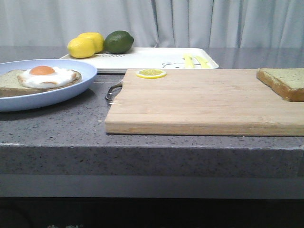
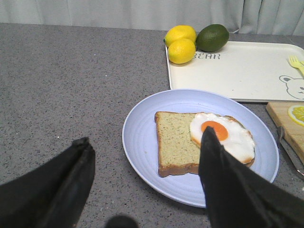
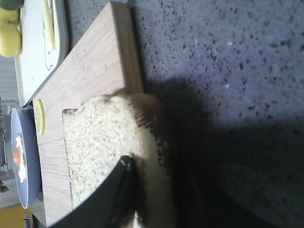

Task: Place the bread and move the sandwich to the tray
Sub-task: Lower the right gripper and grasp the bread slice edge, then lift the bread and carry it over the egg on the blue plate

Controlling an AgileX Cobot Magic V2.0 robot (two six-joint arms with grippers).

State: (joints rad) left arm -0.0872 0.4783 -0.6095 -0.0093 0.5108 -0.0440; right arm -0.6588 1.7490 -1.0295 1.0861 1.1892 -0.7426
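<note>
Front: bread (image 1: 283, 81) lies at right end of cutting board (image 1: 199, 102); egg-topped slice (image 1: 45, 77) on blue plate (image 1: 71, 88), tray (image 1: 152, 58) behind. No grippers visible.

Left wrist: left gripper (image 2: 145, 175) spread wide, empty, above plate near edge.

Right wrist: right gripper (image 3: 126, 190) over bread; one finger visible on top, closure cannot be told. Advice: pinch crust edges, lift level, square slice over egg.

Soft even light; right wrist view dim, blurred, with heavy shadow beside bread (image 3: 109, 156).
</note>
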